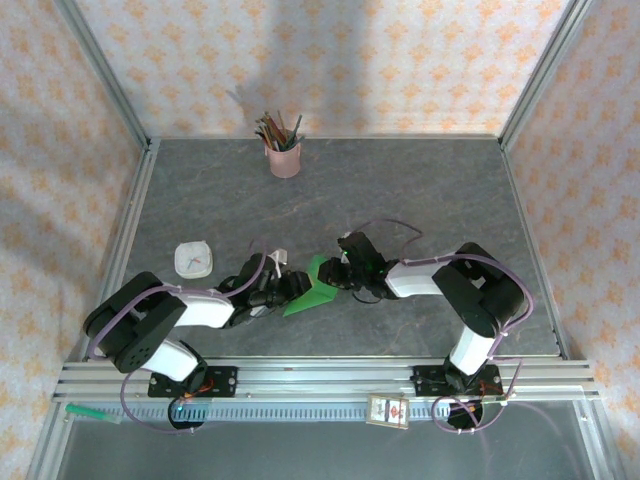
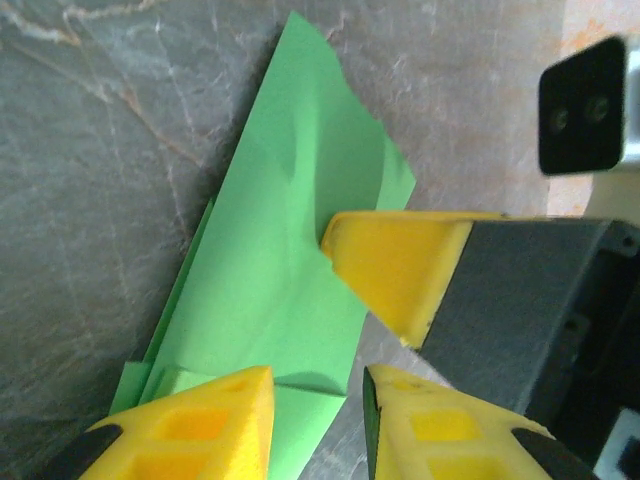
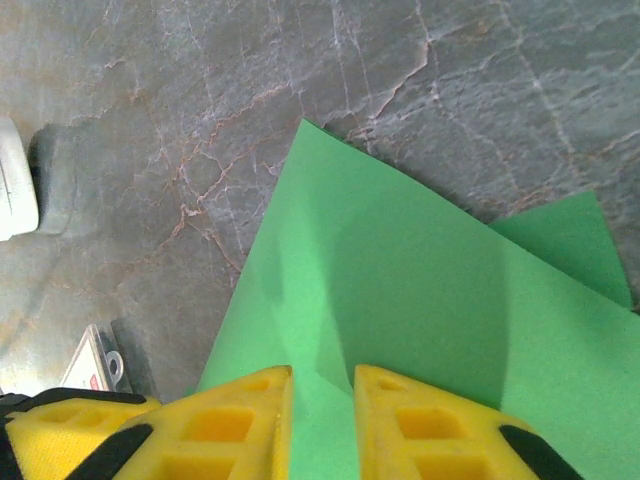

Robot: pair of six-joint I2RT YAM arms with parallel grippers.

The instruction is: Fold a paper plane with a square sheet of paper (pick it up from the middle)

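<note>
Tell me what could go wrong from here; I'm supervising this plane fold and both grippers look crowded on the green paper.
The left gripper and right gripper work very close together over the green paper; they could collide. The paper looks bowed rather than flat, so pressing now might set a crooked crease. It rests on the smooth table, so a push may slide it.

Grey marbled table [image 1: 400, 190] between floral-papered walls [image 1: 330, 60].
</note>
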